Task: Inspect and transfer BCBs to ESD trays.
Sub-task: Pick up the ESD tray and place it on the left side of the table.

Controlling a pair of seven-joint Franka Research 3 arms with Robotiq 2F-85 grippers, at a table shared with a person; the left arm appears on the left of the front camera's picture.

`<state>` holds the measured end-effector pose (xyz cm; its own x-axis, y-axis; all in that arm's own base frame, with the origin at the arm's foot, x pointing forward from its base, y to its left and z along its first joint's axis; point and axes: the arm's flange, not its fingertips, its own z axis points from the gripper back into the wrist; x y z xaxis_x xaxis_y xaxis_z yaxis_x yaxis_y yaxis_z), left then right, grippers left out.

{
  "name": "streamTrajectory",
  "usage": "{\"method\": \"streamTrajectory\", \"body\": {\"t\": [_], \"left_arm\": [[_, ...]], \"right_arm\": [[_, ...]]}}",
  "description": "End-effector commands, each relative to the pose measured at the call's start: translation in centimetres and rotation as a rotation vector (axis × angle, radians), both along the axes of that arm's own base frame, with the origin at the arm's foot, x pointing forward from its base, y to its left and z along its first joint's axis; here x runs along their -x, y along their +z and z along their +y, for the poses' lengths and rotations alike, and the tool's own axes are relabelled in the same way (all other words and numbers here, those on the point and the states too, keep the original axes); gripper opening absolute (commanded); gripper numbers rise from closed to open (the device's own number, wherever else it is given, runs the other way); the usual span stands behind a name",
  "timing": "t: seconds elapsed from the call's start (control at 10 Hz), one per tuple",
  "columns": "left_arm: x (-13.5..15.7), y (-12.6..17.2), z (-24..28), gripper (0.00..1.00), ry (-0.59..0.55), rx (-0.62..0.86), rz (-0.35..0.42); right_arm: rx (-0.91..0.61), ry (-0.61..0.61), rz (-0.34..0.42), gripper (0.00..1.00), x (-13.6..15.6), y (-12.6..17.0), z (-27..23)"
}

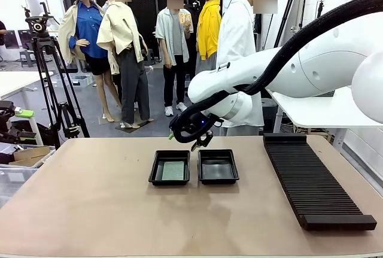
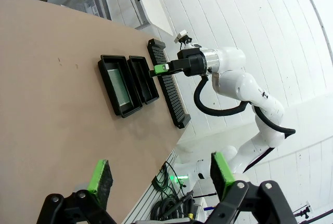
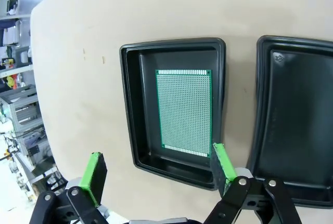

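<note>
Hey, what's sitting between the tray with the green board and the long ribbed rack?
The second ESD tray, empty, sits between them in the front view, close beside the tray holding the BCB, with bare table before the rack.

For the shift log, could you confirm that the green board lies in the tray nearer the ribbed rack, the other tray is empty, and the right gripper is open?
Not quite: the green board lies in the left tray, farther from the ribbed rack, as the front view shows. The right tray, beside the rack, is empty, and the right gripper is open.
</note>
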<state>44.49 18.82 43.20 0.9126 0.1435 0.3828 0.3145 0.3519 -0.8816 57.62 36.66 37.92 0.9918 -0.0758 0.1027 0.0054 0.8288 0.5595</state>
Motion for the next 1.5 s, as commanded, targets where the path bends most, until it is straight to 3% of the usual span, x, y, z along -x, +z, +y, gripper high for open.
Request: {"method": "streamTrajectory", "body": {"t": [0.0,0.6,0.9,1.4], "left_arm": [[0.2,0.2,-0.1,1.0,0.01,0.0,0.005],[0.2,0.2,-0.1,1.0,0.01,0.0,0.005],[0.2,0.2,-0.1,1.0,0.01,0.0,0.005],[0.2,0.2,-0.1,1.0,0.01,0.0,0.005]], "right_arm": [[-0.011,-0.011,0.007,1.0,-0.1,0.0,-0.1],[-0.027,-0.002,0.012,1.0,0.0,0.6,-1.4],[-0.134,-0.019,0.043,1.0,-0.4,3.2,-7.8],[-0.338,-0.079,0.109,1.0,-2.4,3.9,-21.5]]}}
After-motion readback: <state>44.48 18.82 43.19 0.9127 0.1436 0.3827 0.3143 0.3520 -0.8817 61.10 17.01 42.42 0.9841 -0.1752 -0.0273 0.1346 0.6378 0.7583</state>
